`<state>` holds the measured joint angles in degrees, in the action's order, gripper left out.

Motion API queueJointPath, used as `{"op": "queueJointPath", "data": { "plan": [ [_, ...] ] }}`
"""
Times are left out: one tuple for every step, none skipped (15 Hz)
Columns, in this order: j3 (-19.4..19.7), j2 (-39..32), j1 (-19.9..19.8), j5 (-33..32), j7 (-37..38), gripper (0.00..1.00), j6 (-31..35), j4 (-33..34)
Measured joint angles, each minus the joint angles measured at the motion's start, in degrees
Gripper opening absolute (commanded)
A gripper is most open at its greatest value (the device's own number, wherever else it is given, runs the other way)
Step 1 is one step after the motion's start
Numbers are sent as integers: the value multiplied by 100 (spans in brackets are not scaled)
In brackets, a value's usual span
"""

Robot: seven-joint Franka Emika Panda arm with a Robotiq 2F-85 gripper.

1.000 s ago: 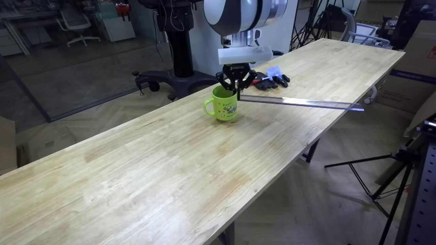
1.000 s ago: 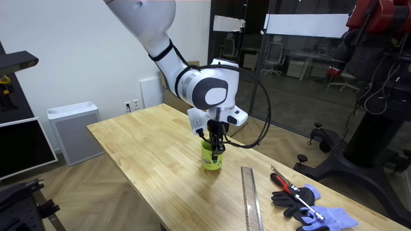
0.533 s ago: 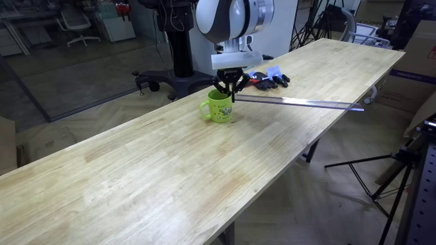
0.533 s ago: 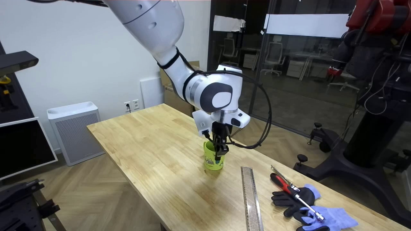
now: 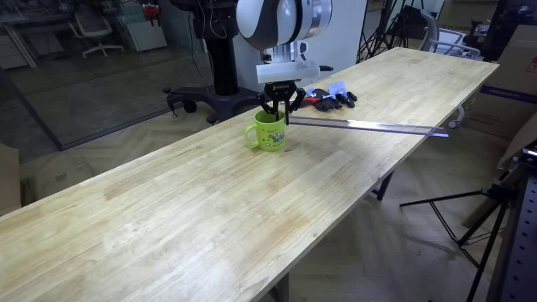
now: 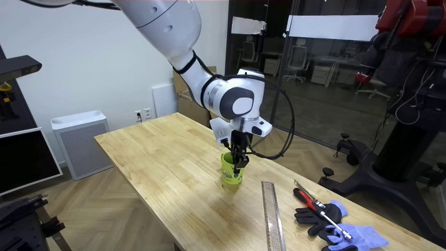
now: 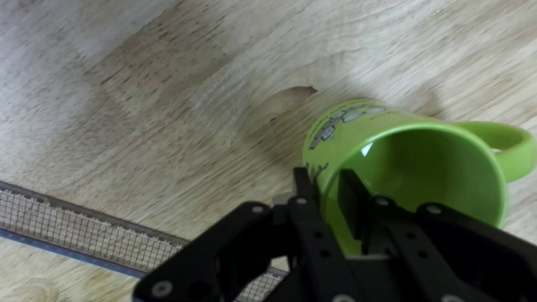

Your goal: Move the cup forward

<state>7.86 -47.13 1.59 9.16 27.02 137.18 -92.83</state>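
Slightly shifted since a second ago, the lime-green mug [image 5: 270, 138] stands upright on the wooden surface [image 5: 201, 201], and the pincer [image 5: 282, 120] has loosened: its parted fingertips [image 7: 303, 182] straddle the mug's wall, one inside, one outside. That wall is opposite the handle [image 7: 518, 161], so most of the mug lies to the handle side of the pincer. I judge the move nearly done; a straight lift should free the pincer, sideways drift could drag the mug. Near the mug lies a gridded ruler [image 6: 271, 212]; well apart, work gloves [image 6: 364, 236].
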Motion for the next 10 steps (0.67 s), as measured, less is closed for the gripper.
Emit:
{"op": "queueJointPath", "data": {
  "plan": [
    [0,1,4,-1,0,62,-1,15],
    [0,3,8,-3,0,70,0,28],
    [0,9,16,-4,0,77,2,35],
    [0,22,27,-5,0,83,7,36],
    [0,40,38,-5,0,90,9,35],
    [0,68,54,-5,0,96,10,30],
    [0,107,73,-6,0,99,10,16],
    [0,157,99,-6,4,100,10,-14],
    [0,233,129,-5,12,100,10,-72],
    [0,336,167,-6,31,100,8,-164]
  ]
}}
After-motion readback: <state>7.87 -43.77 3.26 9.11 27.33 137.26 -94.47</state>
